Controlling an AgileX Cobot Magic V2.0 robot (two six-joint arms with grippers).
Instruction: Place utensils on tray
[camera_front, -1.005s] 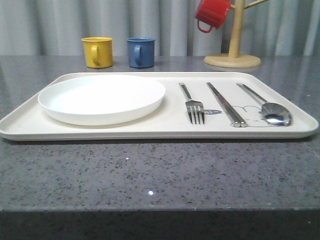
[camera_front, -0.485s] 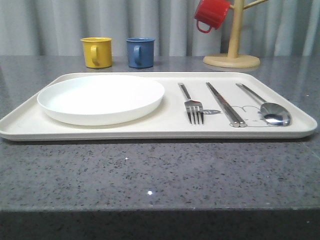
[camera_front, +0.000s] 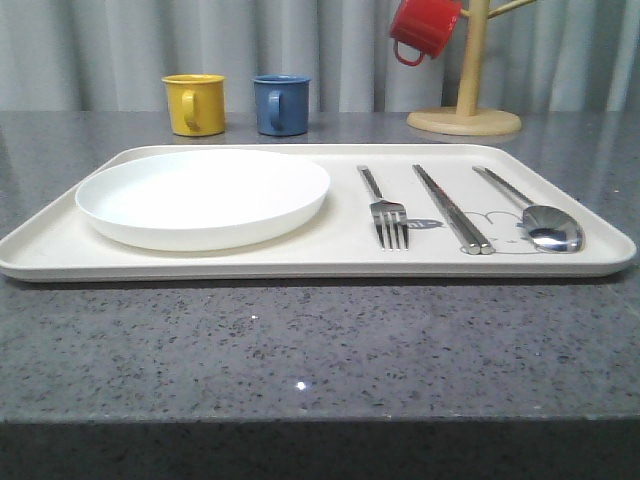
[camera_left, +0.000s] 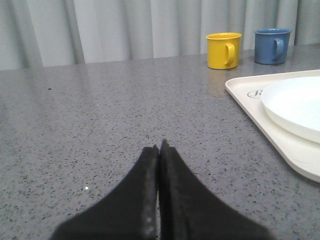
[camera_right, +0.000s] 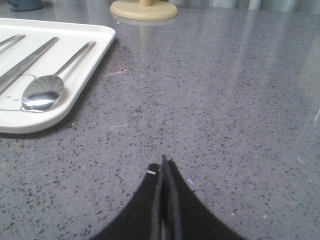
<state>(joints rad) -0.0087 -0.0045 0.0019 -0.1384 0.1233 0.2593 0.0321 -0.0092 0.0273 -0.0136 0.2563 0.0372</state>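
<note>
On the cream tray (camera_front: 330, 255), right of the round white plate (camera_front: 203, 196), the fork (camera_front: 385, 208), the chopsticks (camera_front: 452, 208) and the spoon (camera_front: 535, 214) lie side by side, apart from one another, handles pointing away. Both hands are clenched and empty over the bare grey desk (camera_front: 320, 350): the left hand (camera_left: 159, 150) off the tray's plate end, the right hand (camera_right: 163, 164) near the tray corner by the spoon.
</note>
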